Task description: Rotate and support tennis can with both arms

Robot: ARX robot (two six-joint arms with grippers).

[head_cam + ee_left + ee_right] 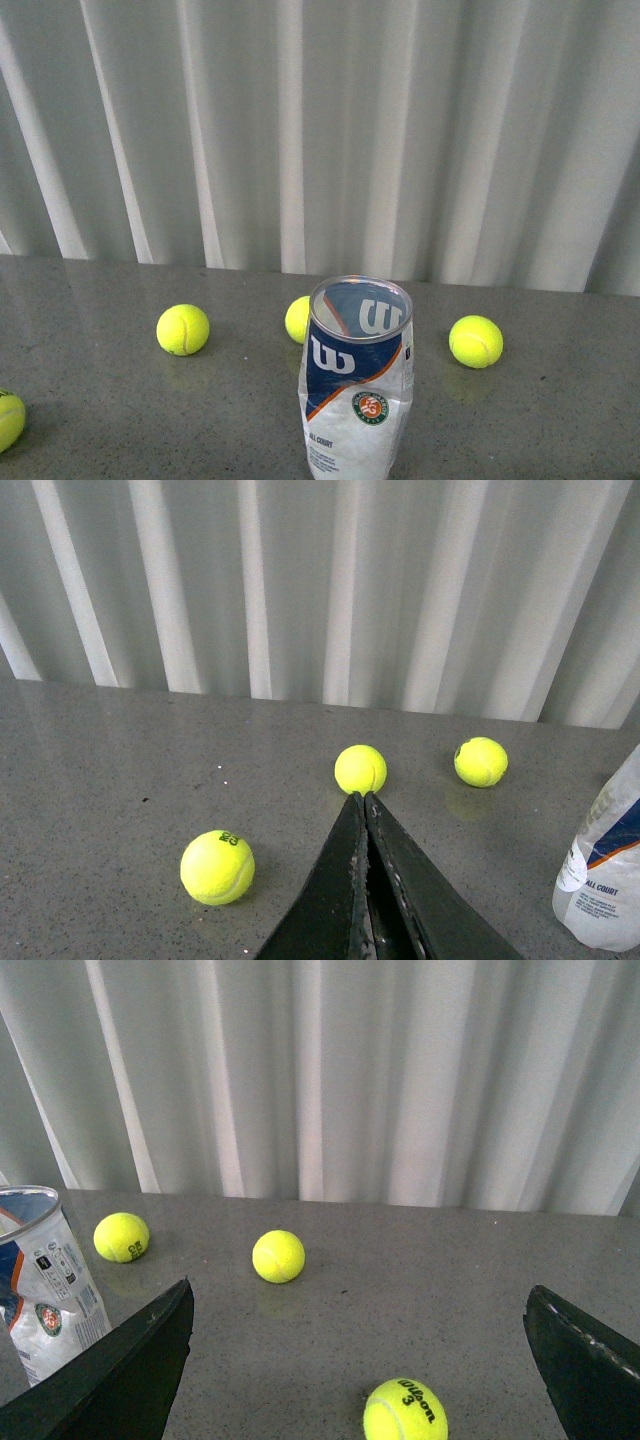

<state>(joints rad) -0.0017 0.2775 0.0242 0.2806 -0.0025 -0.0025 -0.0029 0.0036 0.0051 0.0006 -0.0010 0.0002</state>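
In the left wrist view the left gripper point(363, 798) is showing its 2 black fingers point(335, 880) pressing together along their length, tips meeting, with nothing between them. It is hanging above the grey speckled table point(100, 780), its tips lining up with a tennis ball point(360, 769) lying further back. A second ball point(480, 761) is sitting near that one, and a third ball point(217, 866) is resting closer to the camera on the other side of the fingers. The tennis can point(605, 880) is showing only in part at the edge of this view, well apart from the fingers.

In the right wrist view the right gripper point(360, 1360) is standing wide open, 1 finger point(130, 1370) at each side of the picture, gripping nothing. A ball printed "Wilson 3" point(405, 1410) is lying on the table between the fingers, and 2 more balls point(278, 1256) point(121, 1237) are lying further off. The can point(45, 1280) is standing just beside 1 finger; whether they are touching cannot be told.

In the front view the can point(357, 390) is standing upright near the table's front edge, its open metal rim facing up and its navy-and-white "W" label facing the camera, with its wall looking slightly crumpled. Neither arm is appearing here. 4 balls are lying around it: 1 point(183, 329) to the left, 1 point(298, 319) partly hiding behind the can, 1 point(475, 341) to the right, and 1 point(8, 418) cut by the left edge. A pleated white curtain point(320, 130) is hanging behind the table.
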